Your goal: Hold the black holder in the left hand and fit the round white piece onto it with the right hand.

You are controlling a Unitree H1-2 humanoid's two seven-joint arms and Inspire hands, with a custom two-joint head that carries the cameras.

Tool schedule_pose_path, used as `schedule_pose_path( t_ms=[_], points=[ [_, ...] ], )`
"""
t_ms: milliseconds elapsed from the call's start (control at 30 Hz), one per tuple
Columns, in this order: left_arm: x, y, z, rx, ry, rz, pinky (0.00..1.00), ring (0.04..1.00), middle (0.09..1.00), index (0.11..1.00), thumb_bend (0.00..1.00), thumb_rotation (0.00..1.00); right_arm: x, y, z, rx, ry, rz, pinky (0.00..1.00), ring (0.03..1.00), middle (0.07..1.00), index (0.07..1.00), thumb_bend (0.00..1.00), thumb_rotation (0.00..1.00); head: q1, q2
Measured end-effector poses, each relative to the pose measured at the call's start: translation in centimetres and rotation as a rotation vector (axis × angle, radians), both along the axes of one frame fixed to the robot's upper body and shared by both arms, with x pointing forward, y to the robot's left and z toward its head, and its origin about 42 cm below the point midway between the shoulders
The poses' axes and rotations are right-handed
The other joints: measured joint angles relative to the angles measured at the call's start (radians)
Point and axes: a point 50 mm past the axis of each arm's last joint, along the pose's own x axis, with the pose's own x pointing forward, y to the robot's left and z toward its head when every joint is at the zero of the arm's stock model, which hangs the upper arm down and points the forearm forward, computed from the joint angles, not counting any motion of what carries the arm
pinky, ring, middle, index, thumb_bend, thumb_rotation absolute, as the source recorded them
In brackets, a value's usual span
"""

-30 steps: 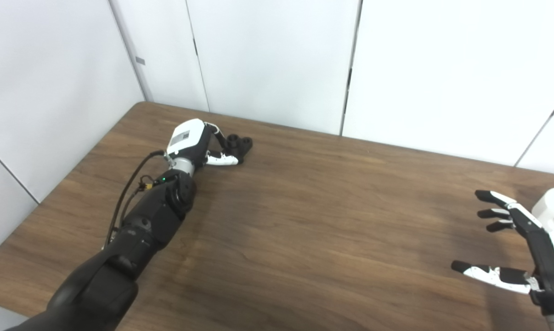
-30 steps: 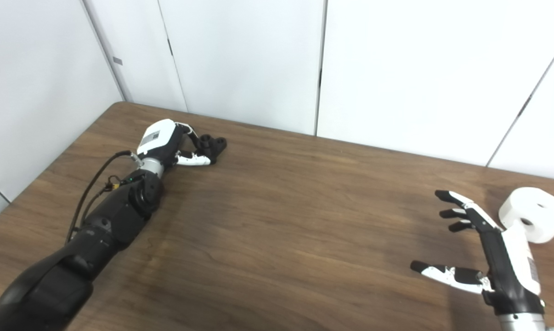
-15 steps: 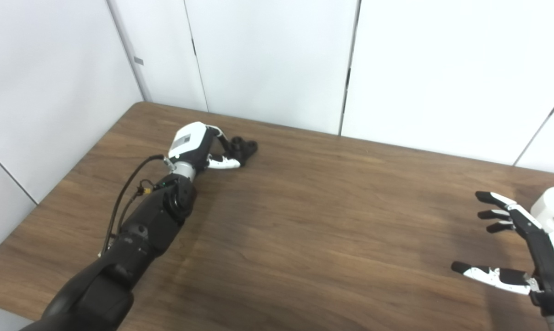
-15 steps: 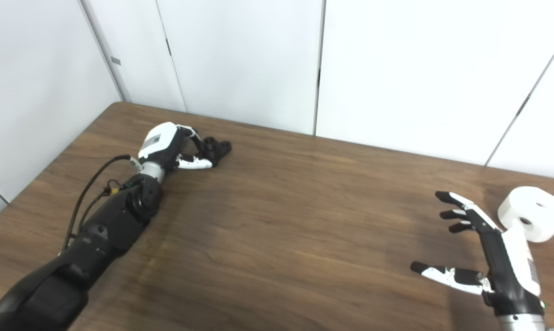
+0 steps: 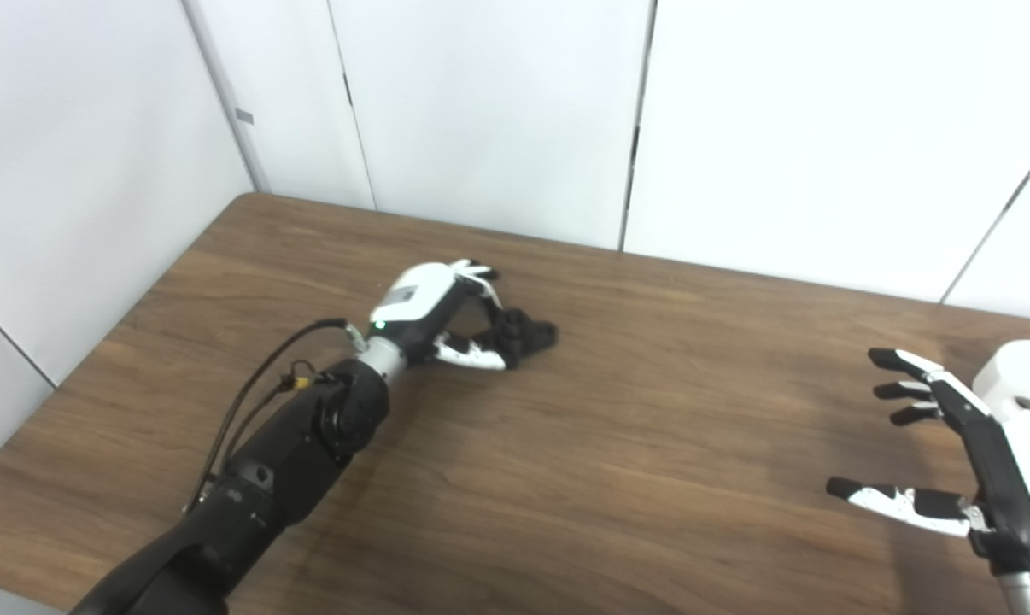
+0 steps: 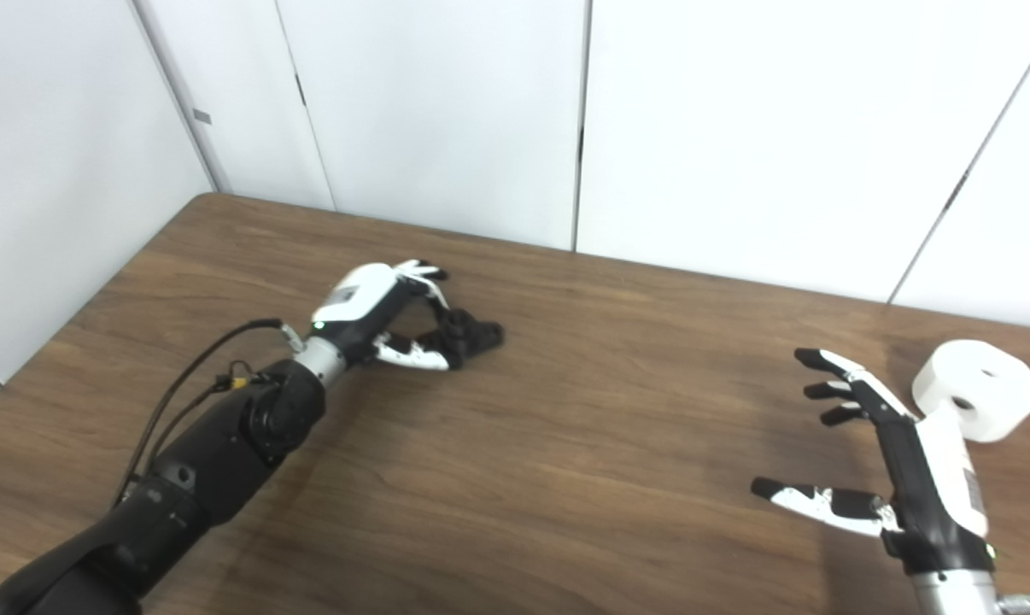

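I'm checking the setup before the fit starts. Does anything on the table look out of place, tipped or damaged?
Nothing stands out. The left hand is closed on the black holder. The round white piece sits intact on the table just beyond the open right hand. No spill or damage shows.

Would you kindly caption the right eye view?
Left robot hand grips black holder; open right robot hand beside round white piece.

The left hand (image 5: 434,312) is covering the near part of the small black plastic holder (image 5: 528,333). The left eye view's right edge is cutting off the round white foam piece (image 5: 1027,384).
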Motion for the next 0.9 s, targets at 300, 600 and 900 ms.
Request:
schedule_pose_path(
  t_ms=[300,600,900],
  points=[
    [-1.2,-5.1,-0.4,-0.021,0.029,-0.275,0.88,0.956,0.878,0.479,0.52,0.07,0.1,0.0,0.1,-0.004,-0.013,-0.006,0.56,0.682,0.801,0.794,0.69,0.09,-0.011,0.002],
    [-2.0,-9.0,-1.0,-0.031,0.038,-0.407,0.91,0.968,0.883,0.48,0.52,0.07,0.2,0.0,0.2,-0.003,-0.018,-0.006,0.55,0.689,0.8,0.796,0.67,0.08,-0.026,0.005],
    [-2.1,-12.5,-1.7,-0.025,0.021,-0.504,0.89,0.961,0.878,0.479,0.52,0.07,0.2,0.1,0.2,-0.004,-0.022,-0.006,0.55,0.69,0.8,0.795,0.67,0.08,-0.061,0.014]
  ],
)
